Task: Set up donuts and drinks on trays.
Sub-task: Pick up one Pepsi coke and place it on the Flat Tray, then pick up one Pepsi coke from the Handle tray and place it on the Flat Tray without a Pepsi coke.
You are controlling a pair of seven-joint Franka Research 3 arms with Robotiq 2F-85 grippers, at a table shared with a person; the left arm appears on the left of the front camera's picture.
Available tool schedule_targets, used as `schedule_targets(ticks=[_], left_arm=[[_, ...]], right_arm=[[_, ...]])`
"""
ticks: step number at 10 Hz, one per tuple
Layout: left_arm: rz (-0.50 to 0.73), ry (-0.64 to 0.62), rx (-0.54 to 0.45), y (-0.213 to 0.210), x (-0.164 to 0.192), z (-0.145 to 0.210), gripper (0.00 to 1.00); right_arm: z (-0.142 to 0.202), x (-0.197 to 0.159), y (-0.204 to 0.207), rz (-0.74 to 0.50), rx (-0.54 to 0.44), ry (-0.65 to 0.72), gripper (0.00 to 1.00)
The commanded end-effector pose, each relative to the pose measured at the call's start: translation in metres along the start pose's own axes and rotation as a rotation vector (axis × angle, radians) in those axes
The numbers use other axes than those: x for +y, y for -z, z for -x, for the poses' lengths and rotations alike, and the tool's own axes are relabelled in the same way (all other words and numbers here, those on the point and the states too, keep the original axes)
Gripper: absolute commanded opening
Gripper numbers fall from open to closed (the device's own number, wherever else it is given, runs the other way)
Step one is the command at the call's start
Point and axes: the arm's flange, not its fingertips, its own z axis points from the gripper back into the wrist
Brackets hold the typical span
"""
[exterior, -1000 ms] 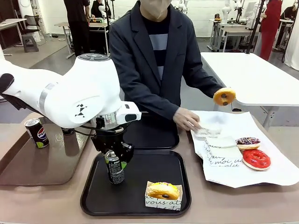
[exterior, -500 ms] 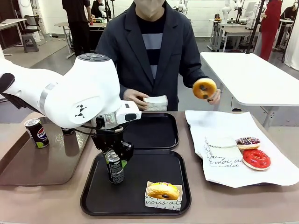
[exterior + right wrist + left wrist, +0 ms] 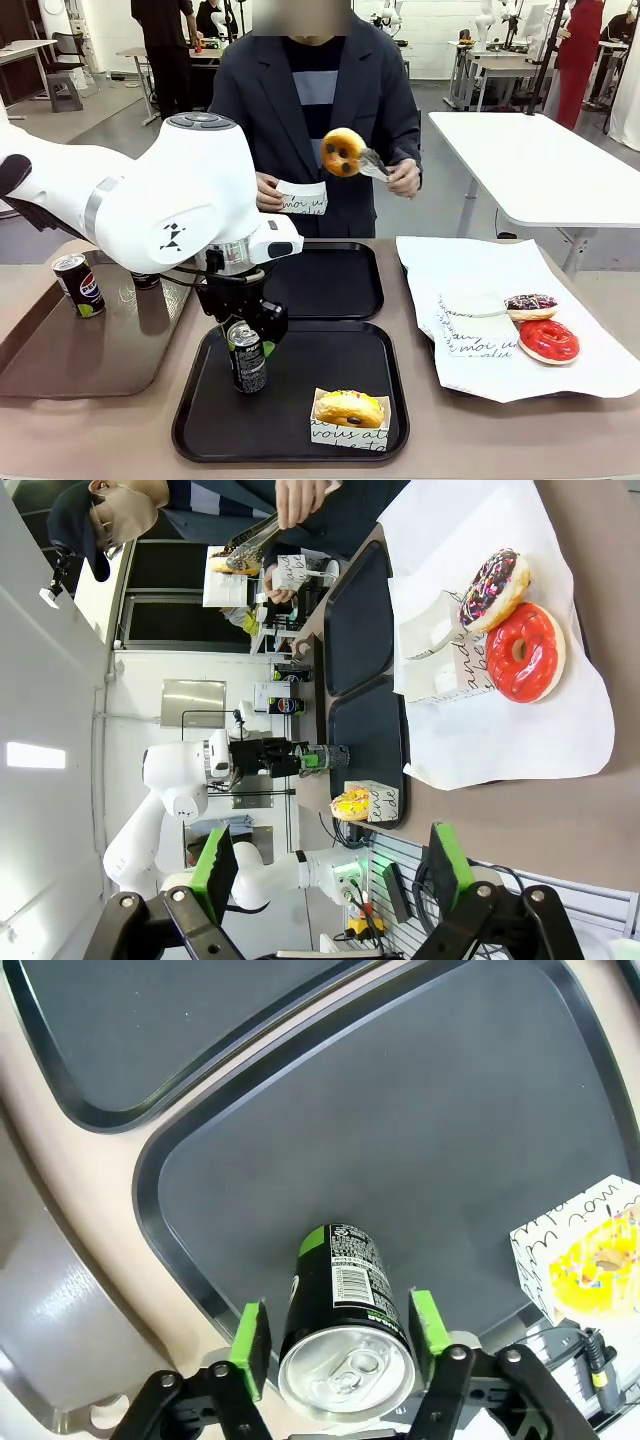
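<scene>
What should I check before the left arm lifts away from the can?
1. Can upright on near tray: ok.
2. Left gripper jaws apart from the can: ok.
3. Sleeved donut on that tray, apart from the can: ok.
4. Far tray filled: not ok, bare.
5. Second can upright on brown tray: ok.
6. Person's hand with tongs away from the can: ok.

We're in a robotics lab, folks: a white robot arm (image 3: 130, 205) reaches over the near desk (image 3: 90, 440), with more white desks (image 3: 540, 160) spread across an open grey floor (image 3: 110, 125) behind (people (image 3: 165, 50) standing about back there).
</scene>
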Motion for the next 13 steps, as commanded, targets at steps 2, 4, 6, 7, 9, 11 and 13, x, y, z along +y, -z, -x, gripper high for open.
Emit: schedule_targets(ticks=[2, 4, 6, 7, 9, 11, 13], left_arm=[[-0.023, -0.034, -0.033, -0.018, 0.002, 0.002, 1.00], [-0.012, -0.046, -0.047, -0.037, 0.002, 0.006, 1.00], [-0.025, -0.081, -0.068, -0.059, 0.001, 0.017, 1.00], [-0.036, -0.087, -0.061, -0.068, 0.002, 0.019, 1.00], [-0.021, -0.045, -0.072, -0.061, 0.003, 0.013, 1.00], [-0.021, -0.045, -0.072, -0.061, 0.003, 0.013, 1.00], [-0.021, -0.045, -0.072, -0.061, 0.003, 0.013, 1.00]], right_arm=[[-0.001, 0.000, 0.000, -0.016, 0.000, -0.012, 1.00], [-0.001, 0.000, 0.000, -0.016, 0.000, -0.012, 1.00], [-0.001, 0.000, 0.000, -0.016, 0.000, -0.012, 1.00], [-0.001, 0.000, 0.000, -0.016, 0.000, -0.012, 1.00], [-0.001, 0.000, 0.000, -0.016, 0.000, -0.012, 1.00], [-0.001, 0.000, 0.000, -0.016, 0.000, -0.012, 1.00], [-0.001, 0.000, 0.000, -0.016, 0.000, -0.012, 1.00]])
